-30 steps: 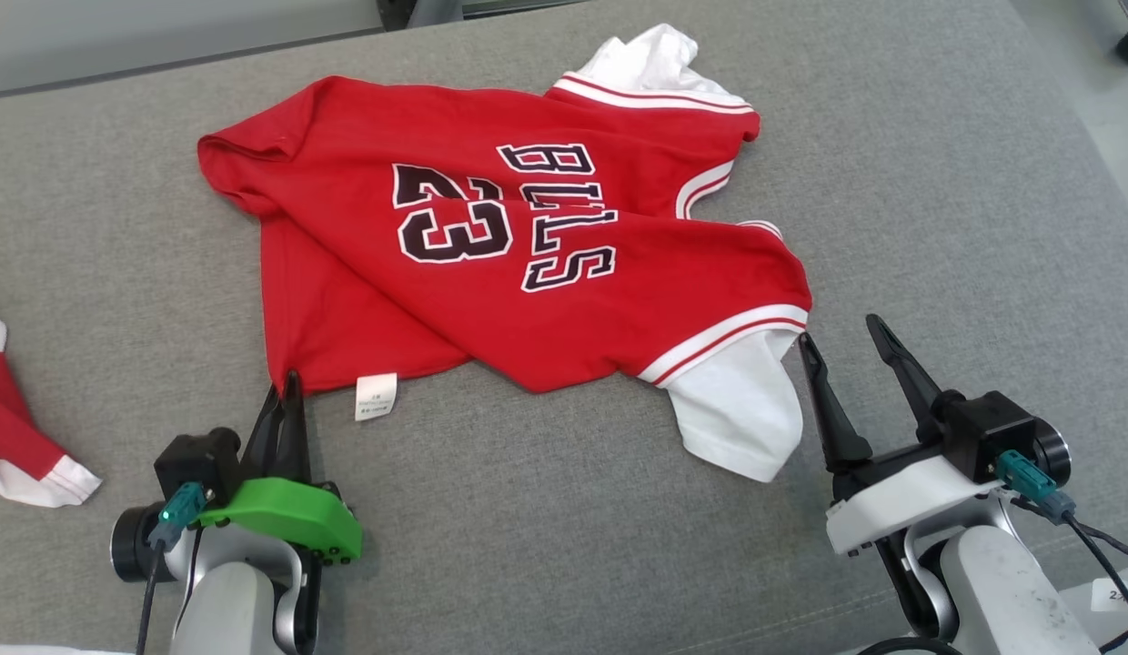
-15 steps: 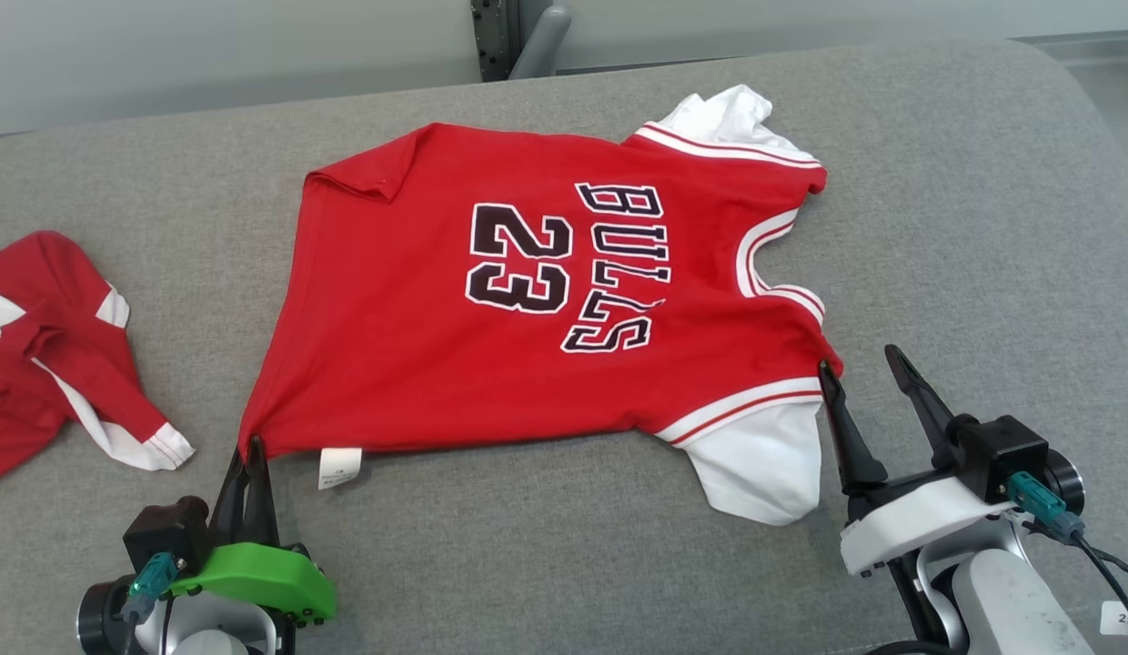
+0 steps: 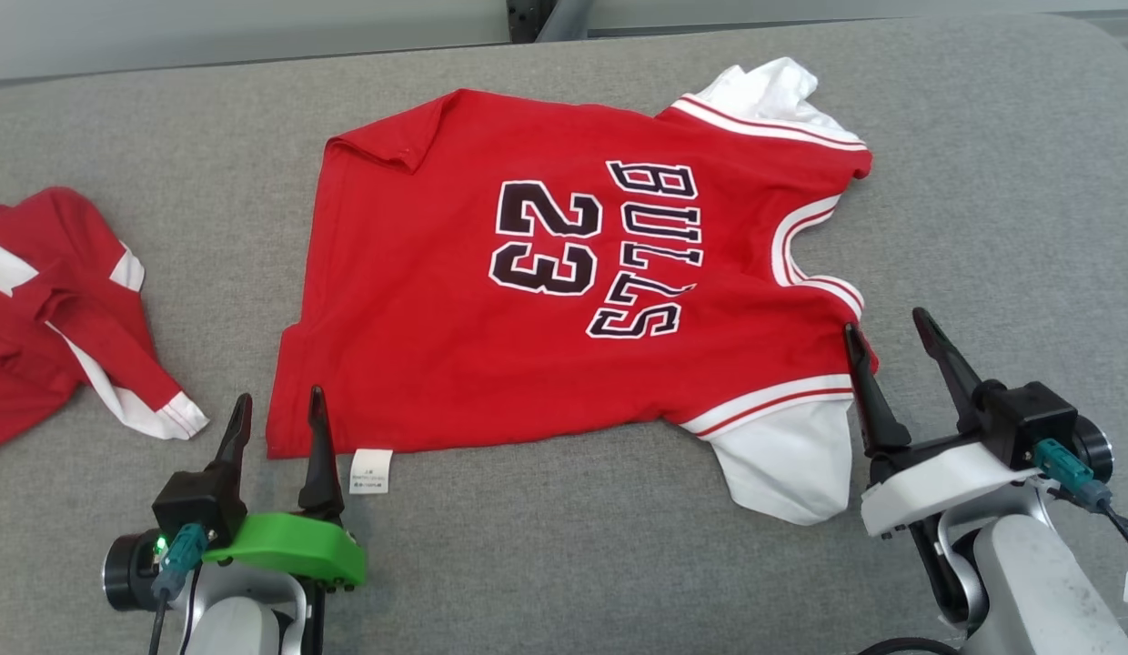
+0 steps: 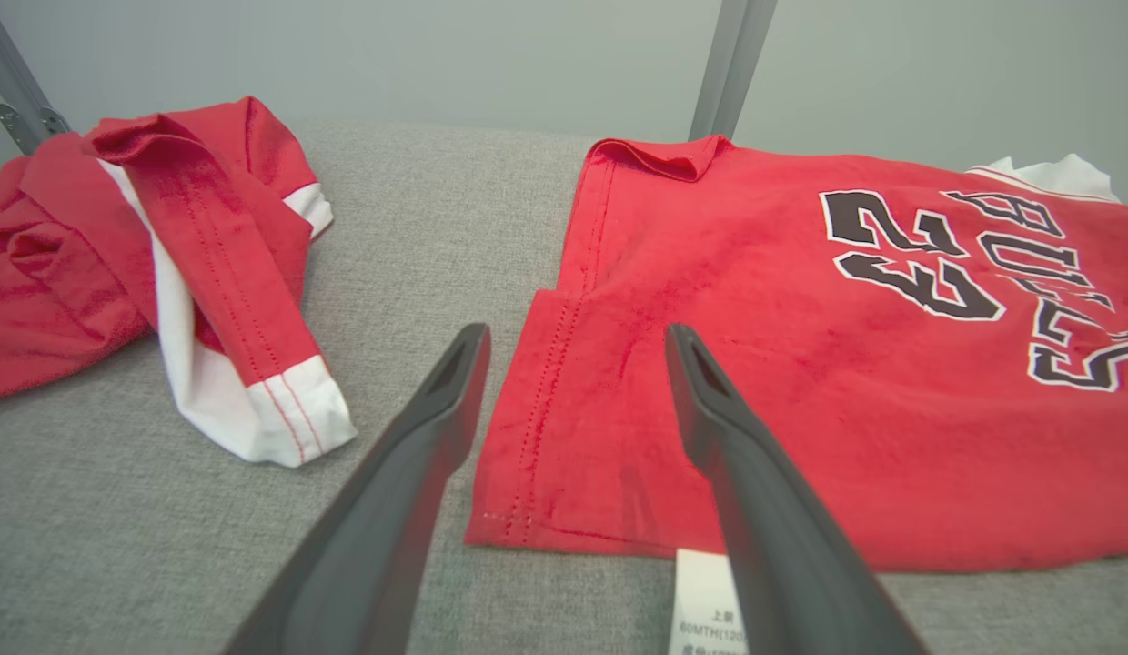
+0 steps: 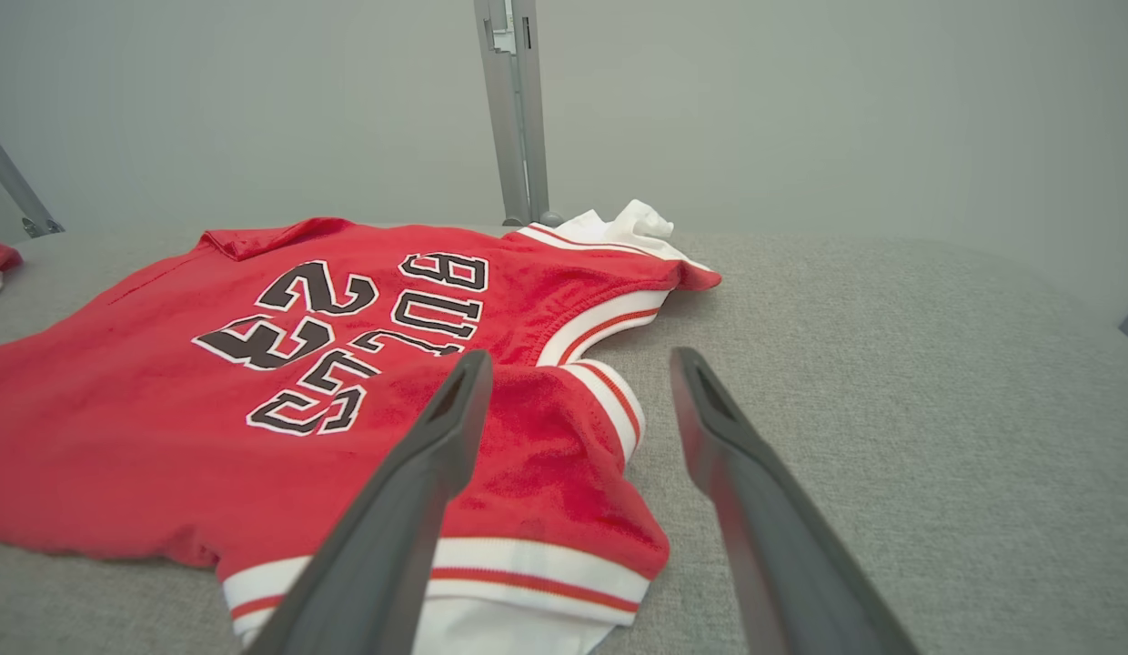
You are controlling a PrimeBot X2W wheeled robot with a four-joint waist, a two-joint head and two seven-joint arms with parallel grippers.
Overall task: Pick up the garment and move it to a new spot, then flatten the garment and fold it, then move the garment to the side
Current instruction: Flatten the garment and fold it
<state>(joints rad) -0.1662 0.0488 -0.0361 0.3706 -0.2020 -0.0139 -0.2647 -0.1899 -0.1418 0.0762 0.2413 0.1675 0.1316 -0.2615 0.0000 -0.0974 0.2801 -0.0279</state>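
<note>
Ahead of my left gripper (image 3: 281, 395) and right gripper (image 3: 884, 320), the jersey (image 3: 418, 346) lay spread on the grey pad (image 3: 564, 564), print side up.
My left gripper was released, fingers wide apart and holding nothing; the jersey's near hem corner lay between its fingertips, and the white label (image 3: 371, 470) sat just beside its right finger. My right gripper was released and empty too: its left finger stood over the red shoulder by the striped band, its right finger over bare pad, the white sleeve (image 3: 787, 464) just to its left. Well off to the left of my left gripper, a second red garment (image 3: 55, 300) lay crumpled. I could not tell whether either gripper touched cloth.
</note>
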